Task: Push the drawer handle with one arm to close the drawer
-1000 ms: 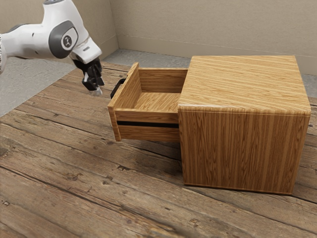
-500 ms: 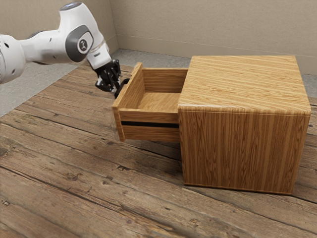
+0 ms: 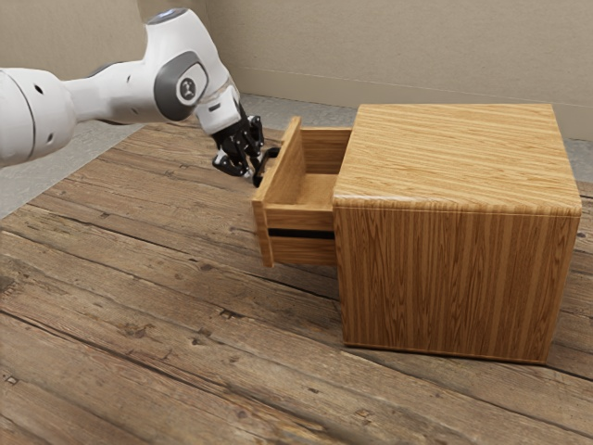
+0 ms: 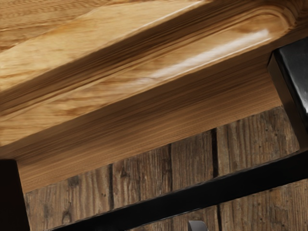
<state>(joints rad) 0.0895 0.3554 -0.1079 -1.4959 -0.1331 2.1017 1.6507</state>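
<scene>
The drawer [image 3: 302,219] is seen partly out of the wooden cabinet [image 3: 459,278], with its black handle [image 3: 263,166] on the front, toward the exterior view's left. The gripper [image 3: 247,172] is placed low at that handle, on the outer side of the drawer front [image 3: 262,232], presumably so that force can be passed straight toward the cabinet. Whether the jaws are set wide or narrow cannot be told, nor can firm contact be confirmed. In the wrist view, the handle's bar [image 4: 192,199] is seen close to the hand, spanning between its two posts. The step in hand is judged to be the closing push, with a fair stretch of travel left. The arm [image 3: 111,95] should be driven level along the drawer's line; if pressure is applied off-centre, the drawer may bind or the handle be slipped past.
</scene>
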